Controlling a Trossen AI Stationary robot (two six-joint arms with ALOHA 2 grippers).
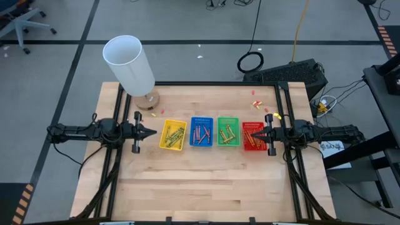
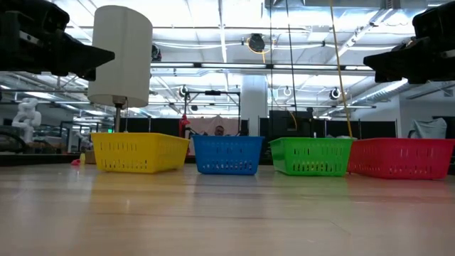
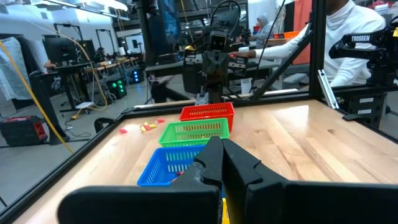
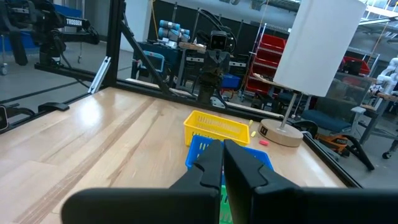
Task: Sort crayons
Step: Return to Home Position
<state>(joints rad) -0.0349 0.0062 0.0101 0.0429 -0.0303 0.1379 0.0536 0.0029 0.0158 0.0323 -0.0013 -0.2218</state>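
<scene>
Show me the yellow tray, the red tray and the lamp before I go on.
yellow tray (image 2: 138,153): low view, front wall.
red tray (image 2: 405,158): low view, front wall.
lamp (image 1: 130,65): high view, white shade.

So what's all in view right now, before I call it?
trays: four in a row across mid-table, from the left arm's side: yellow tray, blue tray, green tray, red tray
crayons: many, mixed colours, in all four trays; too small to count
loose bits: a few, red-pink and yellow, on the table behind the red tray
lamp: one, white shade, wooden base, table's back left
table: one, light wood
person: one, white top, beyond the table
left gripper: shut, over the table beside the yellow tray
right gripper: shut, over the red tray's outer side
</scene>
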